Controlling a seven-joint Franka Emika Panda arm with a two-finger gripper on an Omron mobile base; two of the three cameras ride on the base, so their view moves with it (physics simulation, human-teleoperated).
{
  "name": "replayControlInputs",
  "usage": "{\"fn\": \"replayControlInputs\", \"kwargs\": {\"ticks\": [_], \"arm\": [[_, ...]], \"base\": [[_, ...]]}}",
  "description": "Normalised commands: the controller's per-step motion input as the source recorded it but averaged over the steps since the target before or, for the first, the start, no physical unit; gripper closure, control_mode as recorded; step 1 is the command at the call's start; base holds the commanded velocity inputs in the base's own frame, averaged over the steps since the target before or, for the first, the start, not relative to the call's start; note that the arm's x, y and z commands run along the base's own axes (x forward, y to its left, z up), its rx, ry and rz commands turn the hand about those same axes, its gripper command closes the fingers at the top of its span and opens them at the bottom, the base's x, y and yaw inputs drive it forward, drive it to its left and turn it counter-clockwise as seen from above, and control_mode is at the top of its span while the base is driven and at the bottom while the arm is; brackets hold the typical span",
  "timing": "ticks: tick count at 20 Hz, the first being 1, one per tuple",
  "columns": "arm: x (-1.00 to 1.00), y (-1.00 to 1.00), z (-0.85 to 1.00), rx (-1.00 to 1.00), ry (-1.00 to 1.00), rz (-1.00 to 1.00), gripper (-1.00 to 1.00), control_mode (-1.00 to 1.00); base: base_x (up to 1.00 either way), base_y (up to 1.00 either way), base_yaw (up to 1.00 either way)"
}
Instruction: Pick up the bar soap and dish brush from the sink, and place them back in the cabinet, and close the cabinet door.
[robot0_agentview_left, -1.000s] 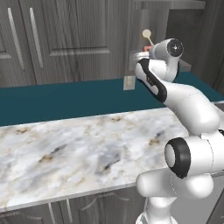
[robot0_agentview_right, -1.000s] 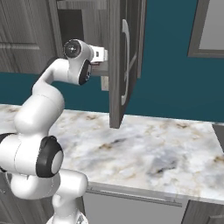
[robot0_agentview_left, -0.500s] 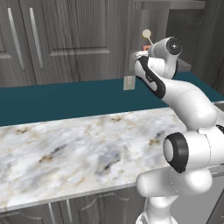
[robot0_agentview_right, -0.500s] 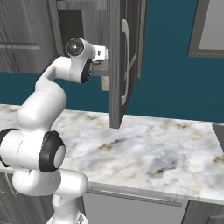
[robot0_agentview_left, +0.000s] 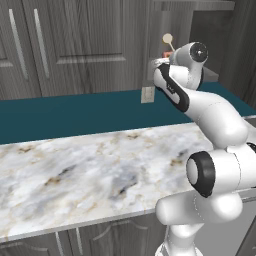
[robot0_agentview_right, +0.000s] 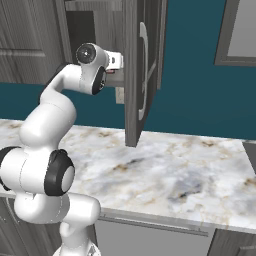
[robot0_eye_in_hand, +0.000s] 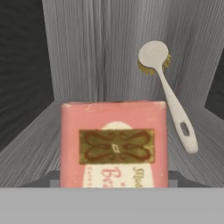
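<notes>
The gripper (robot0_agentview_right: 120, 63) is reaching level into the open cabinet (robot0_agentview_right: 80, 25), just above the grey inner shelf (robot0_eye_in_hand: 33, 151). Its fingertips are hiding behind the door edge and the wrist in both base views, but the hand view shows the jaws holding the bar soap. In the hand view the bar soap (robot0_eye_in_hand: 113, 144) is sitting right in front of the hand, held upright between the gripper's fingers with its pink printed face turned to the camera.

The dish brush (robot0_eye_in_hand: 168, 94) is resting farther in and to the right of the soap. Its round head is leaning high against the cabinet's back wall (robot0_eye_in_hand: 109, 43), and its pale handle is sloping down toward the near right, ending beside the middle of the soap's right side. In the left base view the brush head (robot0_agentview_left: 167, 38) is showing just above the wrist.

The arm is rising from the base at the near edge of the marble counter (robot0_agentview_left: 90, 170), bending at the elbow and stretching up and away over the counter, with the wrist turning the hand horizontal at shelf height.

The cabinet door (robot0_agentview_right: 136, 75) is standing wide open just right of the hand, its edge facing the robot and its silver bar handle (robot0_agentview_right: 144, 65) on the right face. A small wall outlet (robot0_agentview_left: 147, 94) is sitting on the teal backsplash (robot0_agentview_left: 75, 112) below the cabinet.
</notes>
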Motion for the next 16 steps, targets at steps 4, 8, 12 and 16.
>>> {"fn": "replayControlInputs", "kwargs": {"ticks": [4,8,12,16], "arm": [[0.00,0.00,0.00,0.00,0.00,0.00,-1.00,-1.00],[0.00,0.00,0.00,0.00,-0.01,0.00,-1.00,-1.00],[-0.04,0.00,0.00,0.00,-0.07,0.00,-1.00,-1.00],[-0.16,0.00,0.00,0.00,-0.05,0.00,-1.00,-1.00]], "base": [[0.00,0.00,0.00],[0.00,0.00,0.00],[0.00,0.00,0.00],[0.00,0.00,0.00]]}}
